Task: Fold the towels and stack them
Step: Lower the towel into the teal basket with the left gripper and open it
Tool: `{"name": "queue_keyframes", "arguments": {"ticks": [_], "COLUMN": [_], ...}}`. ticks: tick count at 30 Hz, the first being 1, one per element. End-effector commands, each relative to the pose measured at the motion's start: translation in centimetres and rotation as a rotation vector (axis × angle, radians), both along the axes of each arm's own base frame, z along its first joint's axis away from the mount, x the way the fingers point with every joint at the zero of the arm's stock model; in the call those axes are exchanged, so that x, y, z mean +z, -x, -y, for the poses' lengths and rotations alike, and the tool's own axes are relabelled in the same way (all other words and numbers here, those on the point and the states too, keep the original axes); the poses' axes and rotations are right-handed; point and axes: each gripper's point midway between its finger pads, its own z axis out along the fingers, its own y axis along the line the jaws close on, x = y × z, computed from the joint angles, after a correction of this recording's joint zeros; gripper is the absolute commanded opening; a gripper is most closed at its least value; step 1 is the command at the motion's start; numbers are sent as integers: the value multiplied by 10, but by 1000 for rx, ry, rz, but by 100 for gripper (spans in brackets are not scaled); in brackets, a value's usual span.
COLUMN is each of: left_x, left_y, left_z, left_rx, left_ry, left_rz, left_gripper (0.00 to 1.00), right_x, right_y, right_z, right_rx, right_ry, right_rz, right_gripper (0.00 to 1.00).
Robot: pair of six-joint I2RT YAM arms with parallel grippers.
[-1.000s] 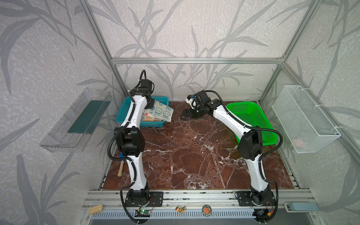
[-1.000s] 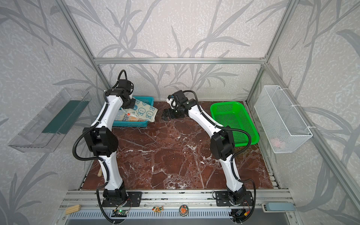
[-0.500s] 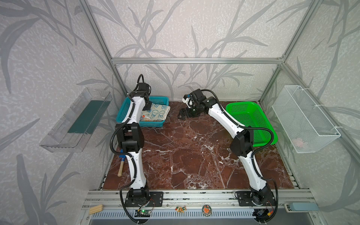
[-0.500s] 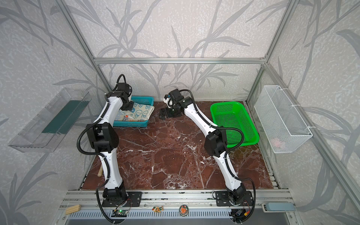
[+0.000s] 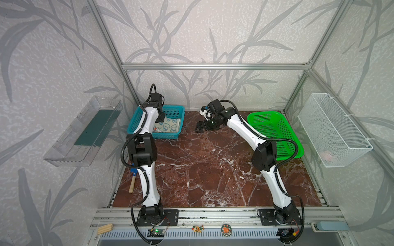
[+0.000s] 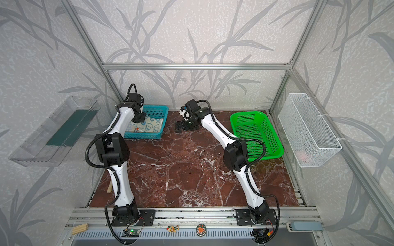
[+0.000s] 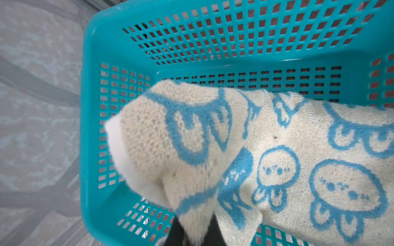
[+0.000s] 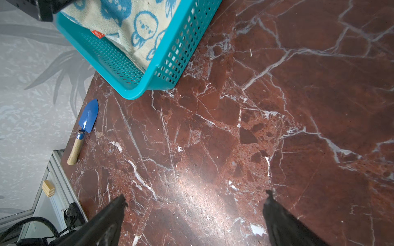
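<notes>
Now, the left end effector (image 5: 161, 117) was down inside the teal plastic mesh basket (image 5: 175, 109), jaws pinched together on a bunched corner of the cream terry towel with blue bunnies (image 7: 277, 153). From that pinch the towel ran off toward the basket's right-hand wall in both top views. Its long axis lay along the basket's length, and the rest of it lay in the basket.

Just past that wall, over the red marble tabletop (image 5: 213, 170), hung the right end effector (image 8: 195, 198), jaws wide apart, gripping nothing. So the left arm was the nearer one, already on the cloth, and the towel's free end pointed toward the right arm.

The count:
- One towel plainly seen, plus a sliver of orange (image 5: 156, 130) beneath it that I couldn't identify.
- Two baskets on the tabletop, the teal one and a bright green plastic basket (image 5: 275, 132).
- One blue trowel with a wooden handle (image 8: 85, 127).
</notes>
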Motion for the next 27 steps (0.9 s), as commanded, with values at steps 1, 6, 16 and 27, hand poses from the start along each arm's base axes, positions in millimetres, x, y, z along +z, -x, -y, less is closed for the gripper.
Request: {"name": "queue_keyframes", "arguments": {"ticks": [1,6,16,27], "left_x": [-12,-22,2,-7], "left_y": [6,10,2,4], "left_z": [-4,-8,-19,-33], "left_rx": [23,38,45,80], "left_ry": [5,-11,-73,-173], "left_rz": [-12,-20,26,-31], "left_gripper": [0,0,0,33], "right_x": [1,0,2,-1], "right_y": [6,7,7,7], "right_z": [-1,0,0,0], "right_rx": [15,13,14,16], "right_ry": [-7,-8,-11,-11], "right_rz": [-8,-9,-2,-8], "right_gripper": [99,99,99,99]}}
